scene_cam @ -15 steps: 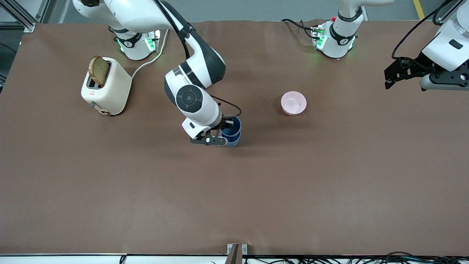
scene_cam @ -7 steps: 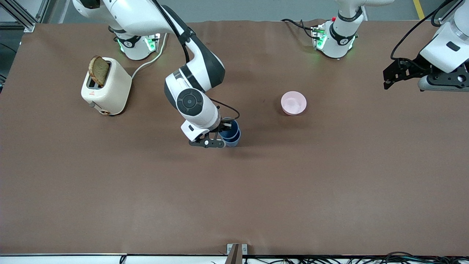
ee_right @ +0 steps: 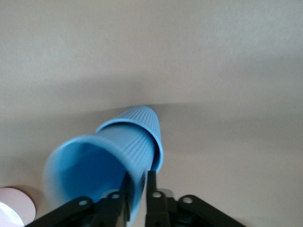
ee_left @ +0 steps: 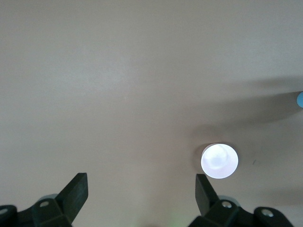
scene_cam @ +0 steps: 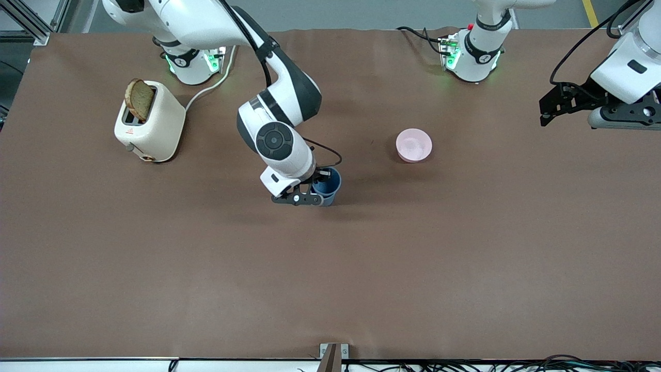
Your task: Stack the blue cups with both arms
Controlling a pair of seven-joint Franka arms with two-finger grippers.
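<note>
Now the right gripper [scene_cam: 316,192] fingers [ee_right: 127,193] are letting go of the nested blue cups' [ee_right: 113,158] rim; left gripper [ee_left: 139,189] fingers spread.

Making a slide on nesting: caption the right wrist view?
Right gripper is letting go of the rim of the upper blue cup, seated in the lower blue cup.

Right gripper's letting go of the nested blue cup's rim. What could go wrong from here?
1. The right gripper pinches only the upper cup's rim wall; the grip may slip or deform it.
2. That cup sits tilted in the lower cup, so releasing now may leave it crooked.
3. Lifting could drag both cups up.
</note>
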